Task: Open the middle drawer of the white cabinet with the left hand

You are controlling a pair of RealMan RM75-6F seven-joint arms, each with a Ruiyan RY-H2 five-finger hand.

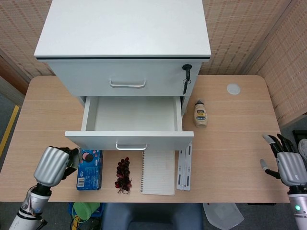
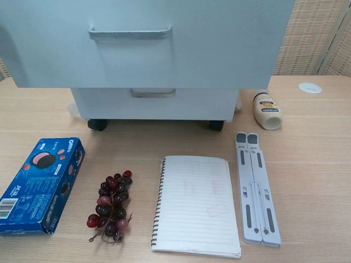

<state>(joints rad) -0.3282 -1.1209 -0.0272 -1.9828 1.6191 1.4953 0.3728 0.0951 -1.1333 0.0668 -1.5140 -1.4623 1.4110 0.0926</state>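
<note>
The white cabinet (image 1: 123, 33) stands at the back of the table. Its middle drawer (image 1: 129, 115) is pulled out and empty, with its metal handle (image 1: 131, 146) on the front panel (image 2: 142, 44). My left hand (image 1: 52, 165) hangs at the table's front left, near the drawer's front left corner and beside the blue box, its fingers curled in with nothing in them. My right hand (image 1: 287, 165) is at the far right edge with fingers spread, holding nothing. Neither hand shows in the chest view.
In front of the drawer lie a blue Oreo box (image 2: 38, 183), a bunch of dark grapes (image 2: 111, 205), a spiral notebook (image 2: 197, 205) and a grey folding stand (image 2: 255, 186). A small bottle (image 1: 200, 113) lies right of the cabinet. A key (image 1: 186, 76) hangs from the top drawer's lock.
</note>
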